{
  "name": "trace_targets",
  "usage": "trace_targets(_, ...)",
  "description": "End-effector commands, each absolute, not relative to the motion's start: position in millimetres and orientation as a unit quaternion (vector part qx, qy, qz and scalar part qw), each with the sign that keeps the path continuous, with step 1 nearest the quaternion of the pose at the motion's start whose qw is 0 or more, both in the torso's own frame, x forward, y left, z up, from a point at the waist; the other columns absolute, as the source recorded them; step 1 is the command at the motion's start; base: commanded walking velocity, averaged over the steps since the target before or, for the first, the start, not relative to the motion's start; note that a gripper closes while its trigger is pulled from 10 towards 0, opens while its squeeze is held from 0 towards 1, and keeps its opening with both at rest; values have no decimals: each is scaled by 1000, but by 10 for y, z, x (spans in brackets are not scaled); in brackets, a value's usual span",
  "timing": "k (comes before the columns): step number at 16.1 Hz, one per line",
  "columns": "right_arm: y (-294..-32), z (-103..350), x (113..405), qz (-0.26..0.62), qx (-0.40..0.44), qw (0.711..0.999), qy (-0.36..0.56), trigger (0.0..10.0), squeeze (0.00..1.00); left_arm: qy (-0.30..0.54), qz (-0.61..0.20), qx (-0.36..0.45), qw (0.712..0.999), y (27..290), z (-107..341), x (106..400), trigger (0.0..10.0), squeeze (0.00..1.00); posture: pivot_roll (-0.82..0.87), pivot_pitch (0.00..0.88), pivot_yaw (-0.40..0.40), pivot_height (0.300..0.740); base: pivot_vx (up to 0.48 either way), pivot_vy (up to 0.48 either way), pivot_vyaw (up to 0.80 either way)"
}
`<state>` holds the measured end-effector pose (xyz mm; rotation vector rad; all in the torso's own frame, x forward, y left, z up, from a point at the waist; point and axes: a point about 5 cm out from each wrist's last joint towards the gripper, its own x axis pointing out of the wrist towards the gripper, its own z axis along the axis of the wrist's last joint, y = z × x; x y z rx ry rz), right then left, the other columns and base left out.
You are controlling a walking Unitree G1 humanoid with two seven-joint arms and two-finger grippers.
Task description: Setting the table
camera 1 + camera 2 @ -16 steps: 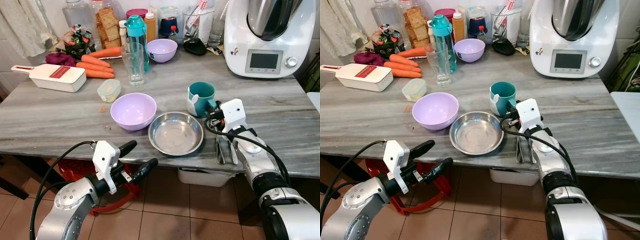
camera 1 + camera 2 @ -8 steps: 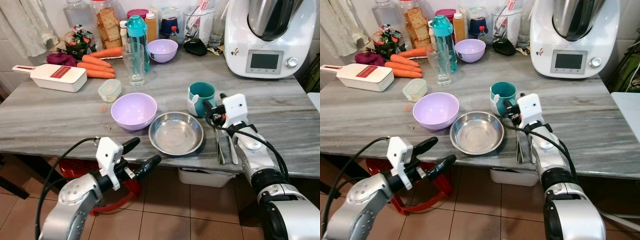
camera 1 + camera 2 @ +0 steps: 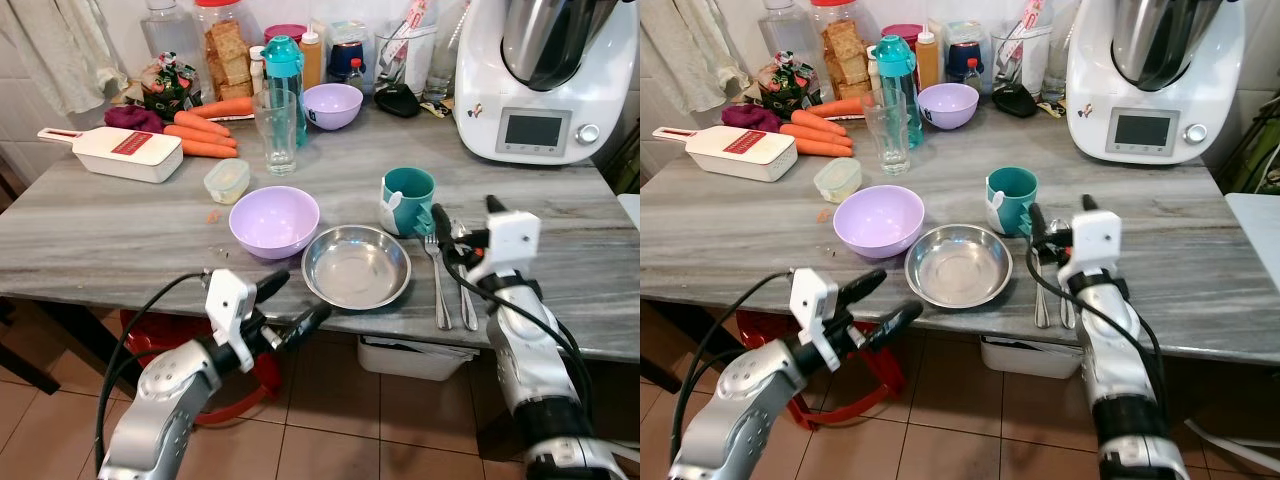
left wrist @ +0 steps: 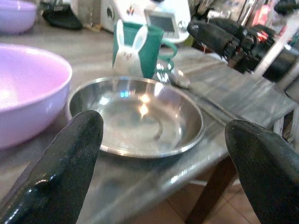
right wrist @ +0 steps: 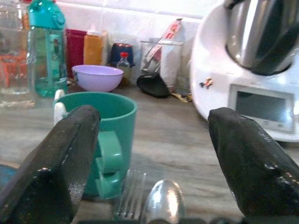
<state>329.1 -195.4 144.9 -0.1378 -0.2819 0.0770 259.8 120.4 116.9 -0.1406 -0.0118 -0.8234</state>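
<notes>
Left eye view: right gripper [image 3: 462,214] back from teal mug [image 3: 406,198], jaws parted; left gripper [image 3: 291,302] likewise agape.

Bright, even light, head views sharp; wrist views soft, bg blurry; glare on steel bowl [image 4: 140,116].

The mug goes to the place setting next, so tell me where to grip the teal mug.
Grip the teal mug across its rim and wall from above: it stands upright and open-topped. Its handle faces the fork and spoon, so keep the right gripper jaws clear of that side.
</notes>
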Motion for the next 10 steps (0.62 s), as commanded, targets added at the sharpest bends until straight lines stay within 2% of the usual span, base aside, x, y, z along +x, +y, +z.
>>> trace_targets(1,-1975,1488,3242,13,-58,987,-148,10000,1000,-13,-376,-54,925,1260,1174,2643,10000,0,-51,0,18,740,0,0,0)
trace_targets(3,-1993,1433,3084,-28,-42,989,-140,10000,1000,-28,-332,-58,941,1305,1191,2708,10000,0,-54,0,14,740,0,0,0)
trace_targets(5,-1903,1415,2888,-36,-37,991,-126,10000,1000,-31,-272,-60,960,1392,1171,2778,10000,0,-70,0,17,740,0,0,0)
trace_targets(7,-1845,1401,2752,-37,-35,992,-115,10000,1000,-27,-210,-20,977,1475,1118,2810,10000,0,-83,0,19,740,0,0,0)
trace_targets(8,-1836,1393,2728,-37,-34,992,-112,10000,804,-18,-181,-16,983,1516,1095,2827,10000,0,-78,0,13,740,0,0,0)
trace_targets(9,-1795,1366,2695,-34,-29,994,-101,10000,0,-10,-156,-8,988,1567,1069,2831,10000,0,-77,0,11,740,0,0,0)
trace_targets(10,-1730,1356,2674,-23,-31,995,-97,10000,0,-4,-138,-2,990,1615,1021,2810,10000,0,-77,0,11,740,0,0,0)
